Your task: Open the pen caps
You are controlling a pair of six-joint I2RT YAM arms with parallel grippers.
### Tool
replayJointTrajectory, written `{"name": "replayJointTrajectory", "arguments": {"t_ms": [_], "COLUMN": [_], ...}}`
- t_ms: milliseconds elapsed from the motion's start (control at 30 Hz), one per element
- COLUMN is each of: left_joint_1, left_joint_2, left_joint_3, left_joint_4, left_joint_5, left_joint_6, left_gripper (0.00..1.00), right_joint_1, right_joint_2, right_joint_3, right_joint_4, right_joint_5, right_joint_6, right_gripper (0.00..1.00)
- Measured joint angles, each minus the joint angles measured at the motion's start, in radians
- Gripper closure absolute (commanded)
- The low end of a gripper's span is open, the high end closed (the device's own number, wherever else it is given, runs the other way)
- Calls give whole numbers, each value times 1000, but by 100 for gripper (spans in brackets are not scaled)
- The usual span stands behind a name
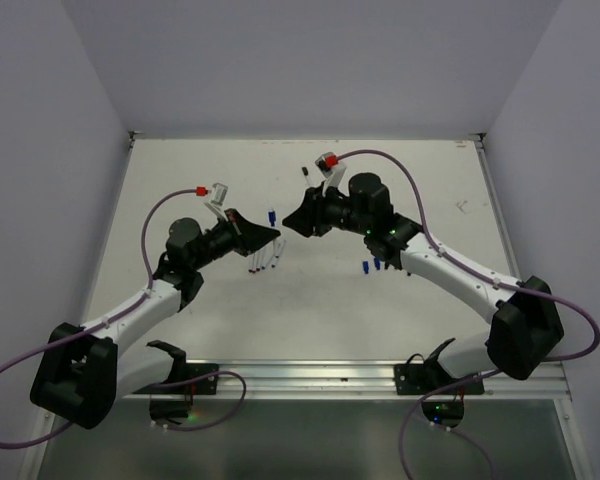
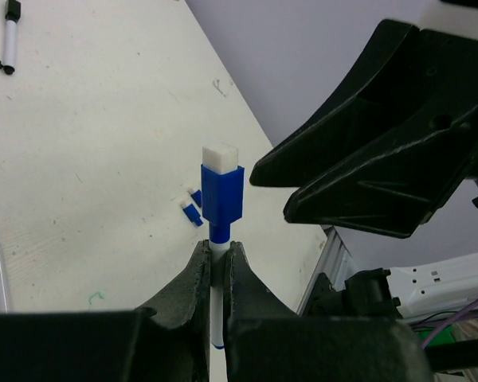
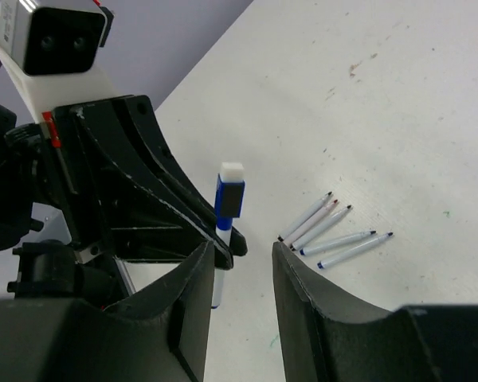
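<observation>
My left gripper is shut on the white barrel of a pen, held level above the table. The pen's blue cap, topped by a white eraser, sticks out past the fingertips. My right gripper is open and empty, close beside the capped end, not touching it. It appears in the left wrist view just right of the cap. From above, the two grippers meet mid-table. Two loose blue pen caps lie on the table below; they also show in the top view.
Several uncapped white pens lie fanned out on the table, seen from above under the left gripper. A black-capped pen lies further back. The blue piece by the grippers is the held pen's cap. White walls enclose the table.
</observation>
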State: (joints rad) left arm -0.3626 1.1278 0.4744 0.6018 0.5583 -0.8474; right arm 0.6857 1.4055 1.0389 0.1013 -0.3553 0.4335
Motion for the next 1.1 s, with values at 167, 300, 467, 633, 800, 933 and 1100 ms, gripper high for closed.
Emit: {"name": "replayJointTrajectory", "arguments": {"t_ms": [167, 300, 467, 633, 800, 933, 1100], "left_joint_1": [-5, -8, -10, -11, -18, -24, -27], "left_joint_2": [0, -1, -2, -3, -2, -2, -2], "left_joint_3": [0, 0, 0, 0, 0, 0, 0], "left_joint_4": [0, 0, -13, -13, -12, -12, -12], "left_joint_5": [40, 58, 58, 56, 69, 75, 79], "left_joint_6": [14, 22, 29, 30, 29, 29, 29], "left_gripper": [100, 100, 100, 100, 100, 100, 100], "right_joint_1": [0, 0, -4, -5, -4, -3, -3], "right_joint_2": [25, 61, 91, 90, 88, 88, 100], "right_joint_3": [61, 63, 62, 52, 43, 43, 43], "right_joint_4": [-19, -14, 7, 43, 77, 111, 151], "right_joint_5": [-2, -24, -59, -79, -96, -113, -134], "right_joint_6": [-24, -19, 6, 20, 39, 58, 84], "right_gripper": [56, 56, 56, 56, 56, 56, 57]}}
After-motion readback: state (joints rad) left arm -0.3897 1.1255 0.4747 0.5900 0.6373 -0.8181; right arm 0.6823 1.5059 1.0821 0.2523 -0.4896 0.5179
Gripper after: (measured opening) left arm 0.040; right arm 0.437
